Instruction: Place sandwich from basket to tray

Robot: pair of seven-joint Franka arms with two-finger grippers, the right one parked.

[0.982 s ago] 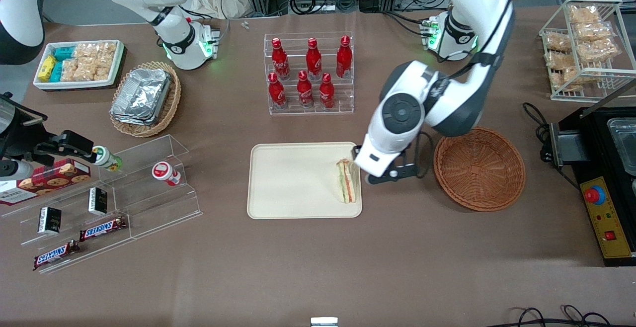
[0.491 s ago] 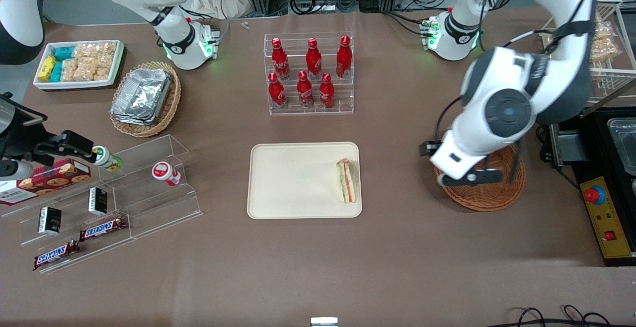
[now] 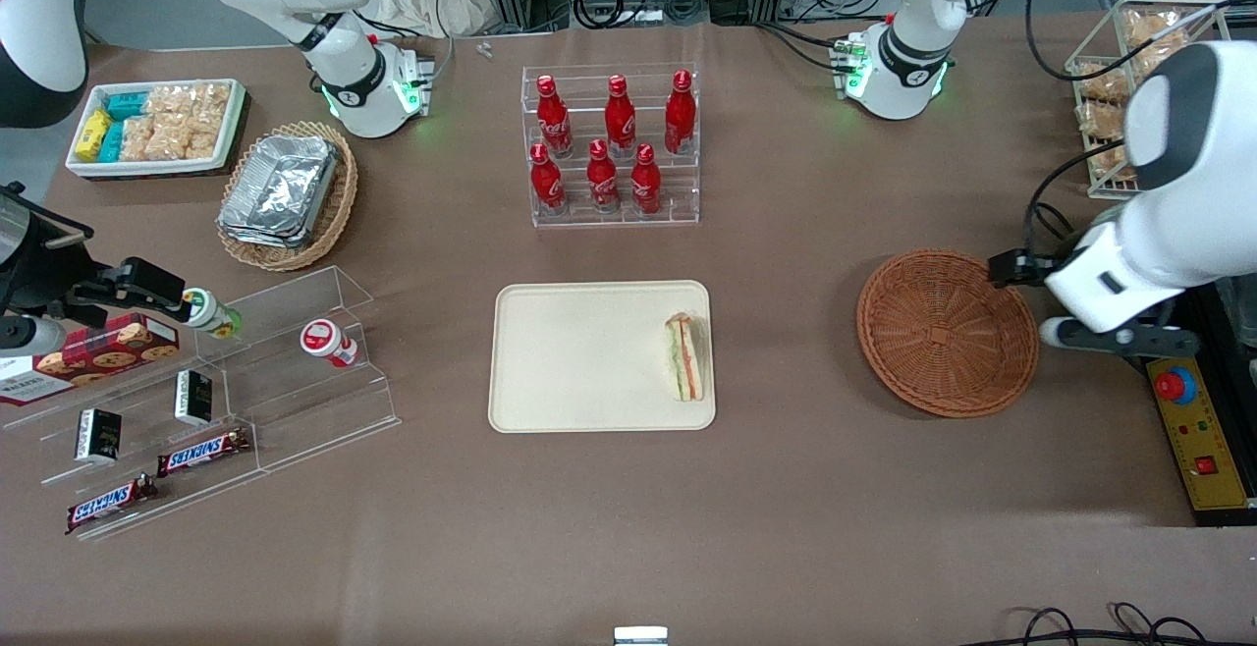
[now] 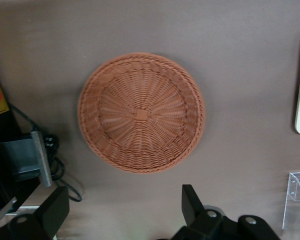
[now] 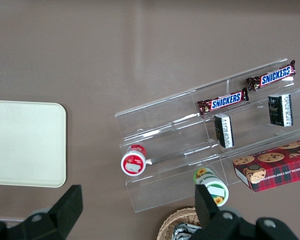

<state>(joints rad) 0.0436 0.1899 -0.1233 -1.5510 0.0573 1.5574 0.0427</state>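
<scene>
— Where's your sandwich [image 3: 685,357]?

— It lies on the tray [image 3: 579,356], at the edge nearest the basket [image 3: 947,333]. You can see a small white-bread wedge with green and red-orange bands of filling along its cut face. The tray is flat, smooth cream plastic with rounded corners and a low rim.

— And the basket?

— Round, shallow, reddish-brown wicker, woven in rings round a small square centre, with nothing in it. It sits on the brown table [image 3: 786,489], well apart from the tray.

— Your gripper [image 4: 125,212]?

— Its fingers [image 4: 191,202] are spread wide and hold nothing. It hangs above the table toward the working arm's end, just off the basket's rim. Half a second ago it was over the basket; a second ago it stood beside the sandwich at the tray's edge. The sandwich has not shifted.
</scene>
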